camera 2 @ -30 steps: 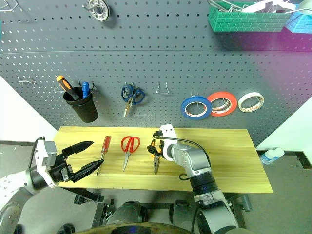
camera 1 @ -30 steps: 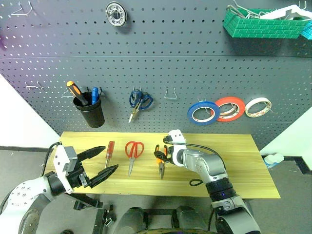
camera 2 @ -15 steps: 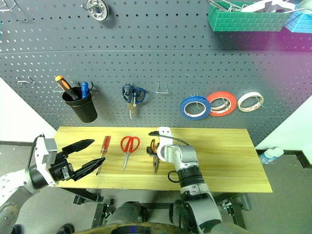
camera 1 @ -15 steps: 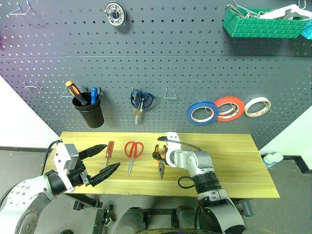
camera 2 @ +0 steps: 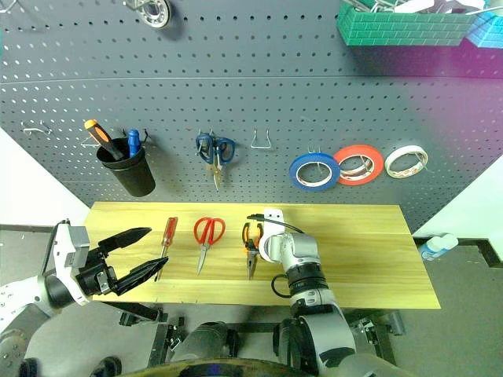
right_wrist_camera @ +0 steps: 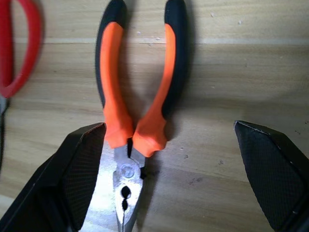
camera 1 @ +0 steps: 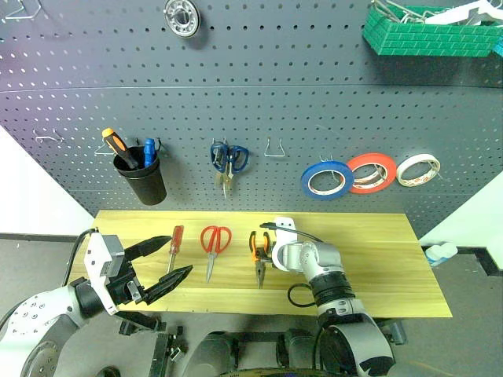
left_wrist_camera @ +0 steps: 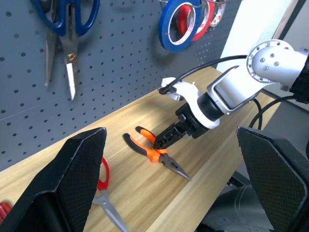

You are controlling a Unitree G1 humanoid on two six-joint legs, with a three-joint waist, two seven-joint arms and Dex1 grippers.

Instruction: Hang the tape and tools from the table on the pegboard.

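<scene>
At the near edge of the table (camera 1: pixel 377 267), I am holding my left gripper (camera 1: pixel 161 263) out over the front left corner, its two black fingers spread wide apart and closed on nothing. My right gripper (left_wrist_camera: pixel 166 140) is angling down over the pliers (camera 1: pixel 258 255) at mid-table, its fingers standing apart on either side of the orange-and-black handles; through the right wrist camera the pliers (right_wrist_camera: pixel 133 121) are lying flat on the wood between my two fingertips, with one fingertip just beside the pivot and the other well clear.

To the left of the pliers, the red-handled scissors (camera 1: pixel 214 245) are lying flat with blades pointing toward me, and left of those the screwdriver with the clear red handle (camera 1: pixel 175 242) is resting on the wood, close to my left gripper's upper finger.

Behind the table, the blue tape (camera 1: pixel 327 180) is already hanging on the pegboard (camera 1: pixel 299 86), beside a red-orange roll (camera 1: pixel 371 173) and a white roll (camera 1: pixel 417 170). Farther left on the board, blue-handled scissors (camera 1: pixel 227 163) are hanging from a hook, and a black cup (camera 1: pixel 145 177) is holding an orange-and-black-handled screwdriver (camera 1: pixel 116 145). A green basket (camera 1: pixel 428 35) is sitting at the board's upper right.
</scene>
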